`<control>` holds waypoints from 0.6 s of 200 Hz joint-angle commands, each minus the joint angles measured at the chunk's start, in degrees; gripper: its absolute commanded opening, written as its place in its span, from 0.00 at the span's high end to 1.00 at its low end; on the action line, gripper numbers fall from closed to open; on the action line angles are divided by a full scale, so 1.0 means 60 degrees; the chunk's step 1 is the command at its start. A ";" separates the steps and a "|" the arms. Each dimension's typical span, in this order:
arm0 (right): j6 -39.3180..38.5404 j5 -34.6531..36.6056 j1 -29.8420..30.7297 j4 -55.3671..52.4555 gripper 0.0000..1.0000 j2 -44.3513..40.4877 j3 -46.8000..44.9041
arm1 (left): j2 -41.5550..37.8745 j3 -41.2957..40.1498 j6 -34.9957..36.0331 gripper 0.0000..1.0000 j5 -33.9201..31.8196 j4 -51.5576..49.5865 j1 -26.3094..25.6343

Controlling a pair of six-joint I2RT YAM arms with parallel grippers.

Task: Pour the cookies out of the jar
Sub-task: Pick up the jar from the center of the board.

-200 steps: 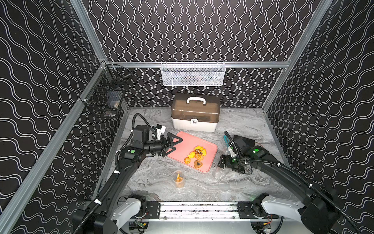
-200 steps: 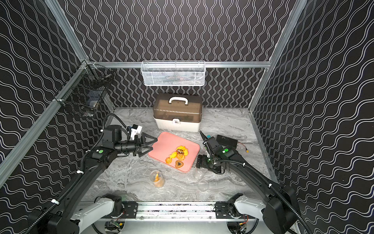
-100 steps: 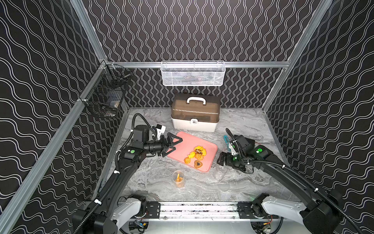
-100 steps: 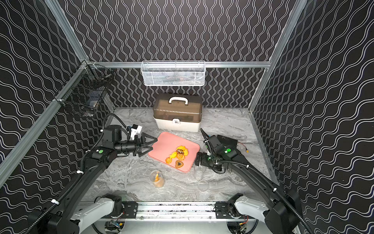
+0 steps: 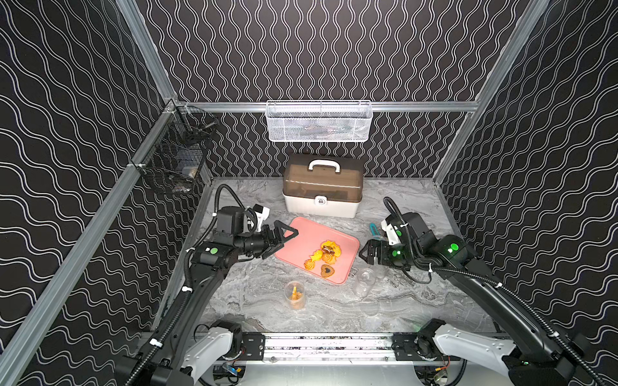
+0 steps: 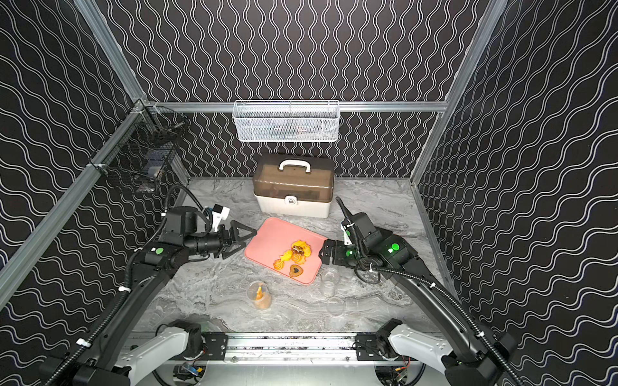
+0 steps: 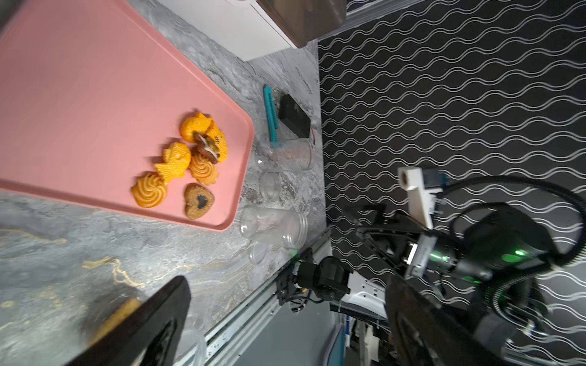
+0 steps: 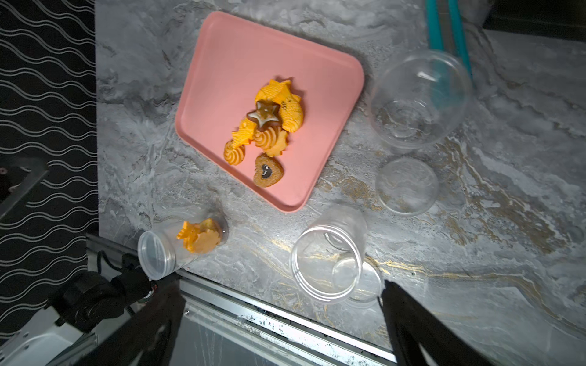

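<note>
Both claws gape empty, the left claw (image 5: 283, 243) between the pink tray (image 5: 307, 234) and the bench's (image 5: 254, 294) left edge, the right claw (image 5: 366, 254) near the upright emptied jar (image 5: 365, 280), apparently because the cookies (image 5: 322, 259) lie heaped on that mid-bench tray (another jar (image 5: 295, 294) near the front edge holds more).

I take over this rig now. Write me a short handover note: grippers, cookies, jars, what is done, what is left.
The left gripper is open and empty at the left corner of the tray. The right gripper is open and empty by its right edge.
Done: cookies lie piled on the tray; an empty jar and a second empty jar stand right of it.
Left: a third jar in front of the tray holds cookies, lid apparently on.
</note>
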 commanded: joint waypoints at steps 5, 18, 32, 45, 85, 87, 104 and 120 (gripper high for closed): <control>-0.0346 -0.0203 0.0871 0.0061 0.00 0.0627 0.0457 | -0.0200 0.0208 0.0854 0.01 -0.1475 -0.1304 0.0047; -0.0361 -0.0198 0.1438 0.0237 0.00 0.1113 0.0690 | -0.0313 0.0270 0.0885 0.01 -0.2226 -0.1784 0.0061; -0.0369 0.0018 0.2136 0.0281 0.00 0.1752 0.1052 | -0.0449 0.0278 0.0910 0.01 -0.2819 -0.2208 0.0090; -0.0375 0.0408 0.2808 0.0194 0.00 0.2420 0.1480 | -0.0554 0.0263 0.0851 0.01 -0.3381 -0.2538 0.0105; -0.0401 0.1441 0.4437 -0.0465 0.00 0.4591 0.2994 | -0.0376 0.0393 0.0640 0.01 -0.5444 -0.3919 0.0191; -0.0393 0.1475 0.4494 -0.0486 0.00 0.4683 0.3054 | -0.0350 0.0394 0.0628 0.01 -0.5484 -0.3954 0.0204; -0.0335 0.1593 0.4858 -0.0534 0.00 0.5355 0.3545 | -0.0243 0.0315 0.0511 0.01 -0.5774 -0.4178 0.0308; -0.0274 0.1627 0.5098 -0.0565 0.00 0.5878 0.3906 | -0.0234 0.0184 0.0309 0.01 -0.6023 -0.4299 0.0436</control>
